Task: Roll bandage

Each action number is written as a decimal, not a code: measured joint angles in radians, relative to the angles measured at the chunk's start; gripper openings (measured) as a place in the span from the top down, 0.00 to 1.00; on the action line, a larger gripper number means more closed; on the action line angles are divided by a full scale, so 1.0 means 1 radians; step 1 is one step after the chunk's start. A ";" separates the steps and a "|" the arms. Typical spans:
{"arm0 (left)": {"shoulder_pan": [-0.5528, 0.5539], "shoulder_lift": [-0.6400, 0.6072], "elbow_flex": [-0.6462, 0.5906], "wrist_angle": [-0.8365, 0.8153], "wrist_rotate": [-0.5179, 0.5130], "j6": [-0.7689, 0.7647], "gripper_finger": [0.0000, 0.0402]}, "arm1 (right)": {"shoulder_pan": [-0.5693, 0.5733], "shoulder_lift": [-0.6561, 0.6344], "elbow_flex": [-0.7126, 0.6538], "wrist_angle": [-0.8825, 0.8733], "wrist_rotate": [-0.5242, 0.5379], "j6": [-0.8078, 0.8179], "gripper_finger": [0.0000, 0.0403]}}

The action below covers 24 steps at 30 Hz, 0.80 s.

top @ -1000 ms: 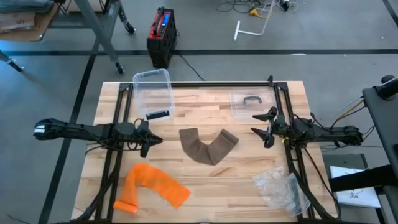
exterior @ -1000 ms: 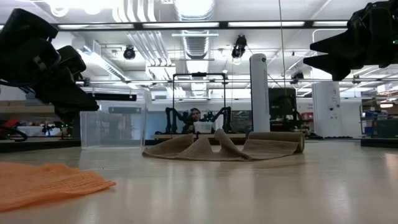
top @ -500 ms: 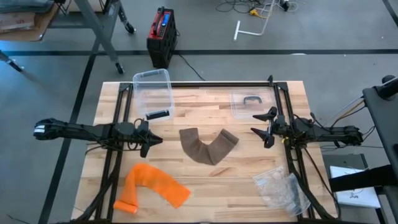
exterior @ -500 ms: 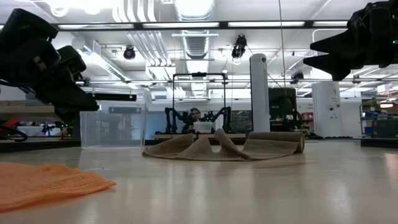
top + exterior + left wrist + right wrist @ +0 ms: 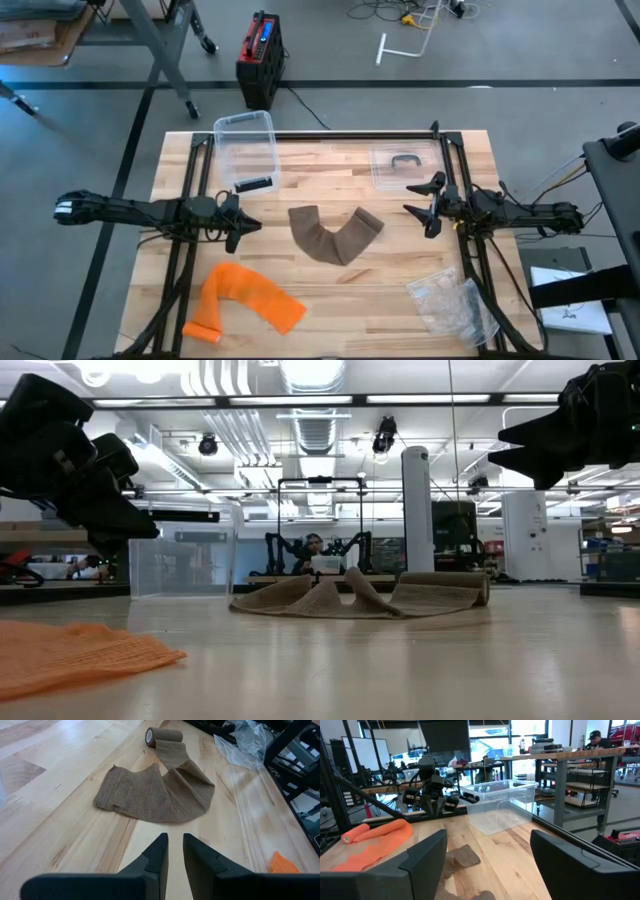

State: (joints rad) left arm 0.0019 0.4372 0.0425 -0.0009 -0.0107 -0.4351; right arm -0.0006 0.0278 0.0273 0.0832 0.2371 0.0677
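Brown bandage (image 5: 335, 235) lies mostly unrolled mid-frame on the wooden table (image 5: 330, 290), between both arms. Left gripper (image 5: 238, 222), center-left, is nearly closed and empty; right gripper (image 5: 428, 205), center-right, is spread wide, holding nothing. Risk: loose cloth may bunch or slide when pinched, giving a crooked roll.

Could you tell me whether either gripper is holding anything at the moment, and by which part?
Nothing is held: the left gripper and right gripper hover on either side of the partly unrolled brown fabric bandage.
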 joint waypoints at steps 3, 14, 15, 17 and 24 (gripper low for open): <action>0.000 0.000 0.000 0.000 0.000 0.000 0.88 | 0.000 0.000 0.000 0.000 0.000 0.000 0.31; 0.000 0.000 0.000 0.000 0.000 0.000 0.88 | 0.000 0.000 0.000 0.028 0.000 0.213 0.26; 0.000 0.000 0.000 0.000 0.000 0.001 0.88 | 0.000 0.000 0.000 0.031 0.002 0.246 0.25; 0.000 0.000 0.000 -0.003 -0.006 0.128 0.88 | 0.000 0.006 0.000 0.059 0.011 0.264 0.24; 0.002 0.000 0.000 0.043 -0.066 0.713 0.88 | 0.000 0.008 0.000 0.097 0.000 0.398 0.23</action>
State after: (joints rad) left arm 0.0036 0.4374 0.0429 0.0418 -0.0764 0.2776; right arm -0.0006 0.0357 0.0273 0.1799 0.2375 0.4659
